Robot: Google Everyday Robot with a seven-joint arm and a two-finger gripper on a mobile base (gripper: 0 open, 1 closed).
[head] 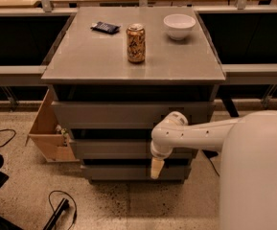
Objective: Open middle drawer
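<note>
The middle drawer (109, 148), a plain grey handleless front, has the tan-tipped gripper (156, 168) just below it, grip state unreadable; it could snag the lowest grey drawer (114, 172) instead.

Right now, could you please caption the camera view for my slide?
End effector hangs low before the middle drawer; can and bowl sit atop the cabinet.
</note>
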